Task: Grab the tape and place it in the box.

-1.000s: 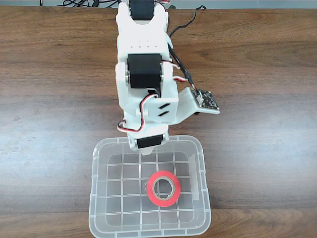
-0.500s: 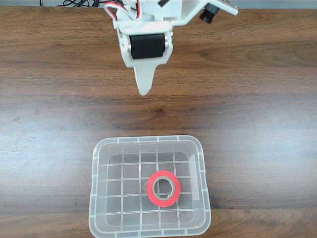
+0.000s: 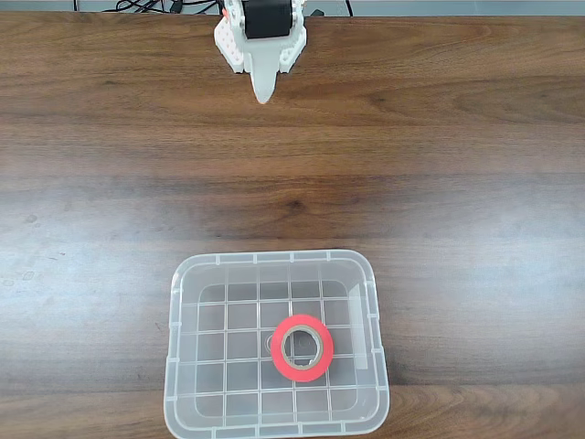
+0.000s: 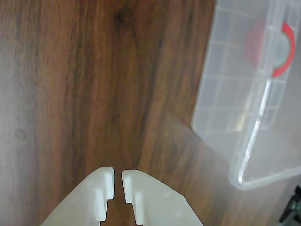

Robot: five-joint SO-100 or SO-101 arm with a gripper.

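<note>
Plainly, the placing step looks done: the tape (image 3: 302,347) lies flat on the grid-patterned bottom of the box (image 3: 177,302), a little toward the box's right wall in the fixed view and nearer its front wall than its back one. The box itself sits at the near edge of the table (image 3: 457,201), about midway along that edge.

The gripper (image 3: 263,90) is up at the far edge of the table in the fixed view, well apart from the box. In the wrist view the gripper (image 4: 118,181) points down at bare wood, its two white fingers almost together with only a thin slit between the tips (nothing is held between them). The same view catches the box at the upper right with the tape showing red through its clear wall.

Judged from this, the task's goal is met and what remains is only parking the arm. That calls for no more than a retreat clear of the box; no fresh grasp seems needed.
</note>
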